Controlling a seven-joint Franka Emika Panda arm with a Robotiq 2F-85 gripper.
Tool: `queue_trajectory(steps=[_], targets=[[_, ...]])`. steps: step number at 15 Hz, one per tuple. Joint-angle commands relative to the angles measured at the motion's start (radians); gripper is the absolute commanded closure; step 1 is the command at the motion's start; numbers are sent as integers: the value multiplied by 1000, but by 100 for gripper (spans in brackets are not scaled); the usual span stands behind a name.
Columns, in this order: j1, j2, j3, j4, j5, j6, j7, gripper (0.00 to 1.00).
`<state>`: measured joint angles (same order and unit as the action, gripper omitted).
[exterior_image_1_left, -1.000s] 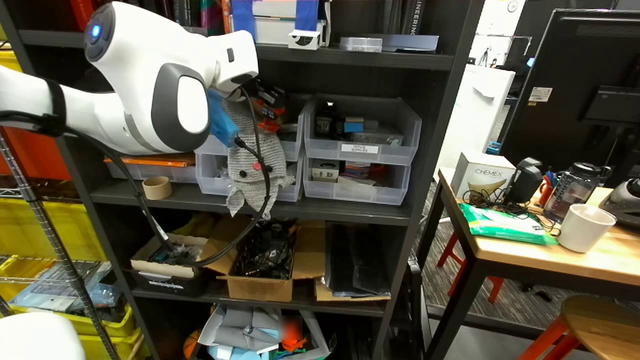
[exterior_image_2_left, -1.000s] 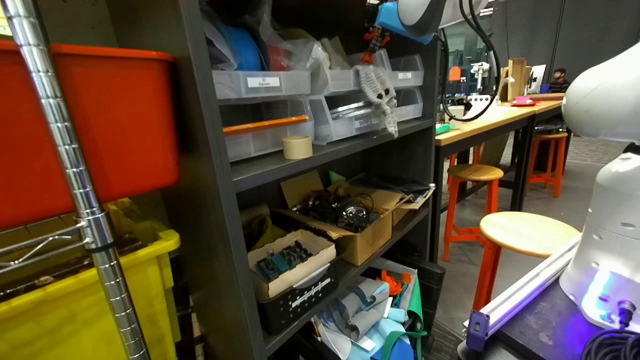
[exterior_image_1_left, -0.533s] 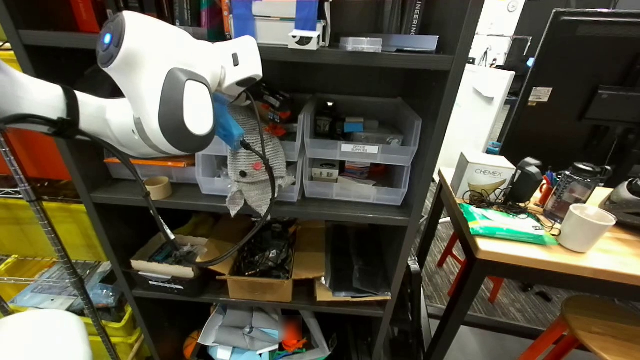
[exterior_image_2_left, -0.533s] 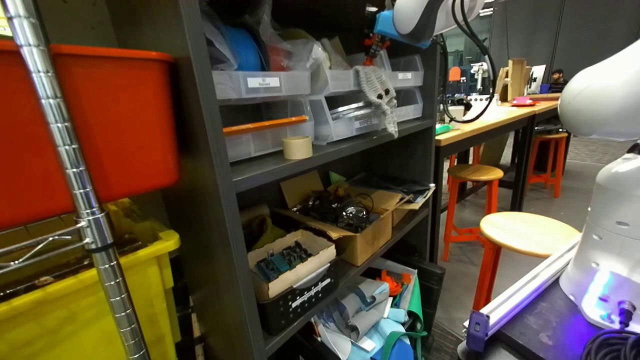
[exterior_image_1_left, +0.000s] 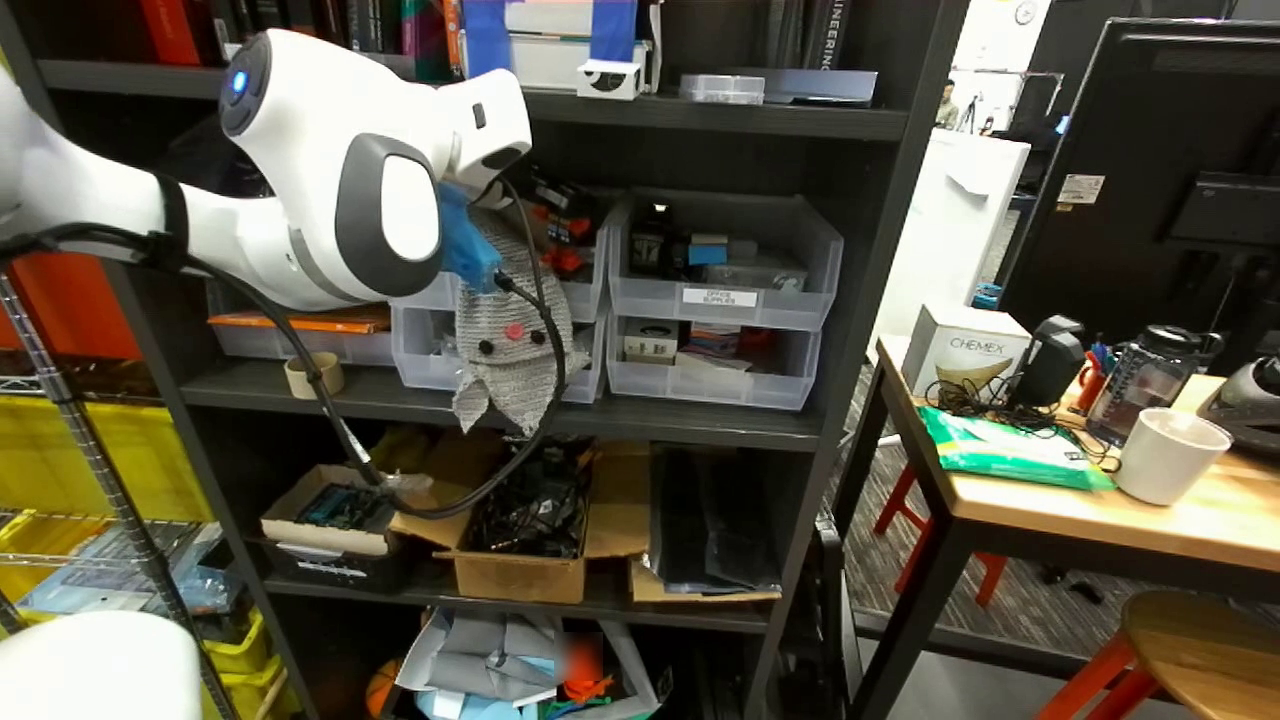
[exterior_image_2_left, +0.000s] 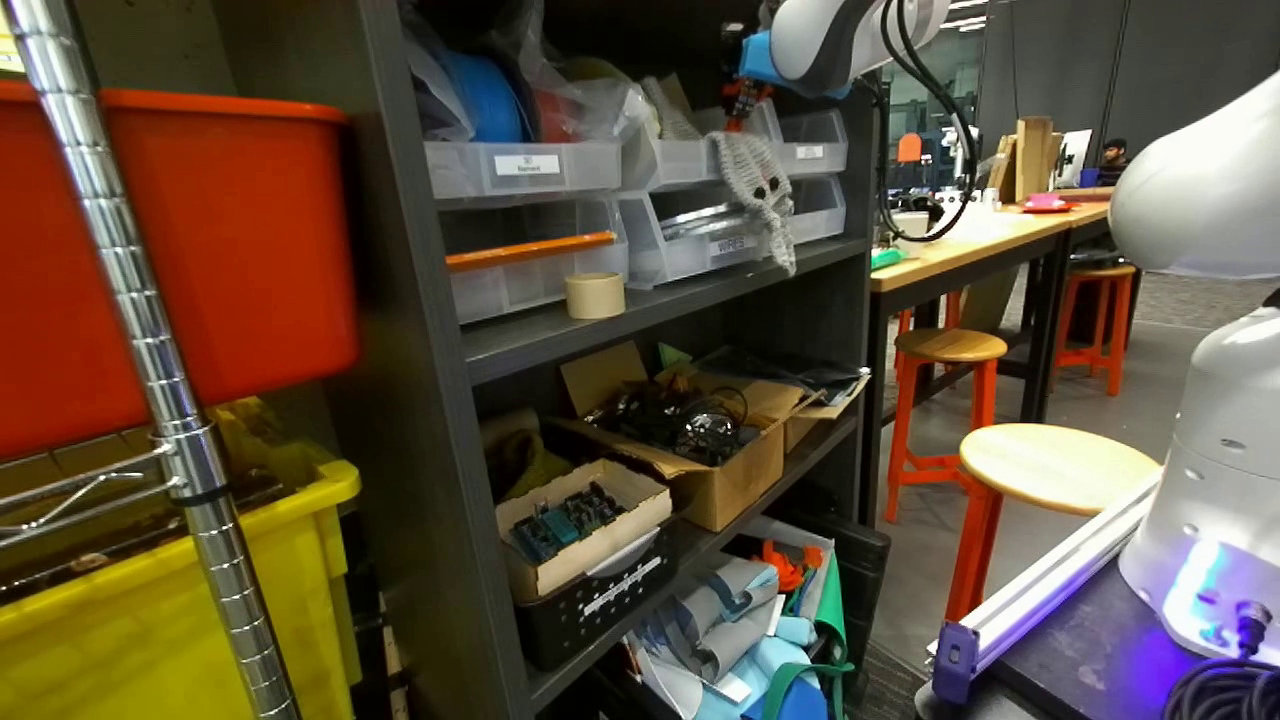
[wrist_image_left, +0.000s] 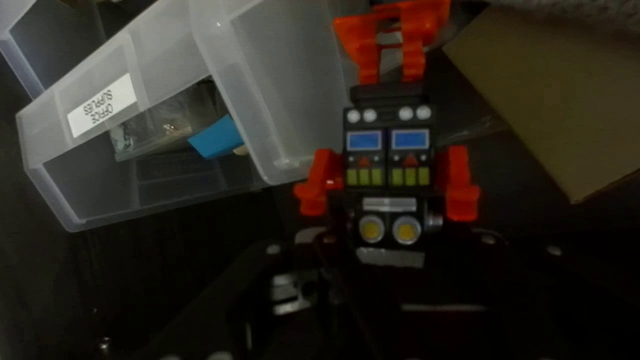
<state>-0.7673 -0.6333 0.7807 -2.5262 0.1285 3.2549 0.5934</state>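
A black toy robot (wrist_image_left: 387, 155) with orange arms and legs hangs feet down, its head between the fingers of my gripper (wrist_image_left: 402, 239), which is shut on it. The fingers are dark and only partly visible in the wrist view. In both exterior views the toy robot (exterior_image_1_left: 568, 240) (exterior_image_2_left: 742, 98) is small, above the upper bins. A grey knitted plush (exterior_image_1_left: 510, 305) (exterior_image_2_left: 750, 170) drapes over the bin fronts close by. In the wrist view, the clear office-supplies bin (wrist_image_left: 165, 65) lies left of the toy and a brown cardboard piece (wrist_image_left: 560, 100) right of it.
The dark shelving unit (exterior_image_1_left: 690, 425) surrounds the arm, with a shelf of books above the gripper. A tape roll (exterior_image_1_left: 314, 376) stands on the bin shelf. Cardboard boxes (exterior_image_1_left: 520, 580) sit below. A black cable (exterior_image_1_left: 480, 490) loops down from the arm in front of the shelves.
The arm has moved right in an exterior view, and the toy robot has stayed at about the same height beside the plush and bins, still gripped. The plush has stayed in place.
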Motion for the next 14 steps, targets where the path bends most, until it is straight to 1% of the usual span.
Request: queue_trajectory(steps=[1, 2, 3, 4, 6, 8, 9, 11, 12, 14], targets=[[-53, 11, 46, 36, 29, 0, -41, 82], [-61, 13, 53, 41, 29, -2, -45, 82], [-67, 13, 60, 45, 30, -5, -48, 54], [-74, 14, 66, 49, 31, -6, -49, 31], [-84, 14, 75, 56, 32, -9, -55, 28], [-89, 12, 77, 61, 34, -11, -58, 19], [-92, 12, 79, 65, 34, -11, -60, 12], [-95, 10, 81, 69, 35, -13, -63, 2], [-94, 8, 80, 71, 36, -14, -64, 0], [-85, 5, 76, 69, 40, -15, -65, 0]])
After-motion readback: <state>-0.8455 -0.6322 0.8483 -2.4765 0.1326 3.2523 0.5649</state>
